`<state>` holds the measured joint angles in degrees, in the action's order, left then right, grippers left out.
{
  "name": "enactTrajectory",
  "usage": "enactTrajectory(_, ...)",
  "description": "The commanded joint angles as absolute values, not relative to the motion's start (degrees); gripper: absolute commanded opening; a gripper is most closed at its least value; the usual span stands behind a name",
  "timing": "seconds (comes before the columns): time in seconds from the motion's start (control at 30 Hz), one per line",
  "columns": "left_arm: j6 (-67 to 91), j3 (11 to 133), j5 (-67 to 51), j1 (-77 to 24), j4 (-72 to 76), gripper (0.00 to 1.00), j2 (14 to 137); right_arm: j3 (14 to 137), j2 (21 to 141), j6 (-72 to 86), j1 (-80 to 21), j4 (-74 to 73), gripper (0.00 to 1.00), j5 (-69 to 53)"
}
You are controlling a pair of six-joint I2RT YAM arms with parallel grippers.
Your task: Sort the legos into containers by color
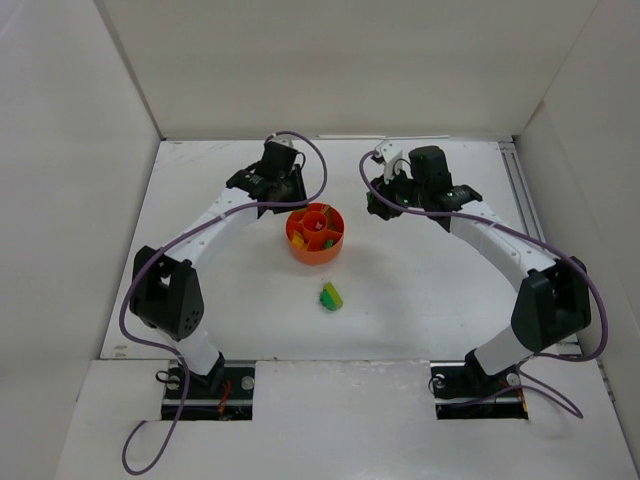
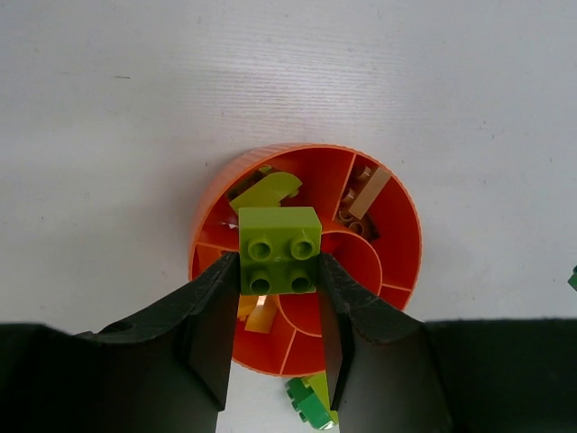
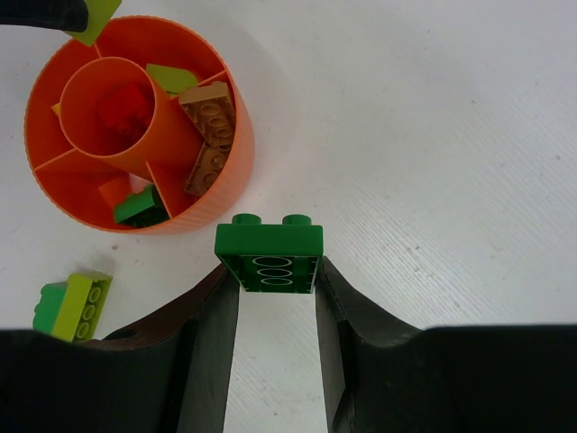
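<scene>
The orange dish [image 1: 300,250] stands mid-table between the two arms. My left gripper [image 2: 279,267] hangs right above it, shut on a lime brick [image 2: 279,236], studs up. The compartments hold a lime piece [image 2: 268,190], tan bricks [image 3: 209,135], a yellow brick [image 2: 260,313] and a dark green brick [image 3: 140,207]. A red brick [image 3: 126,108] lies in the central cup. To the dish's right, my right gripper [image 3: 274,269] is shut on a dark green brick [image 3: 269,244], held above the table. A stacked green-and-lime pair [image 1: 331,297] lies on the table in front of the dish.
White walls box the table in at the back and on both sides. Bare white table [image 1: 440,290] lies to the right of the dish, and a metal rail [image 1: 520,190] runs along the table's right edge.
</scene>
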<state>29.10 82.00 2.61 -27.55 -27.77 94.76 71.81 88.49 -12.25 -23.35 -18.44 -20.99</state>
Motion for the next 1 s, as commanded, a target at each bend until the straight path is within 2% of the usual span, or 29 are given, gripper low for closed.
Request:
enactTrajectory(0.0,29.00,80.78,0.01,-27.25,-28.39,0.00,91.51,74.00,88.42,-12.66,-23.91,-16.17,0.00,-22.24)
enactTrajectory(0.3,30.67,72.61,-0.53,-27.25,-28.38,0.00,86.31,74.00,88.95,-12.66,-23.91,-16.17,0.00,-23.37)
enactTrajectory(0.97,31.29,69.52,-0.53,-28.48,-28.39,0.00,83.94,74.53,88.95,-12.66,-23.91,-16.17,0.00,-23.38)
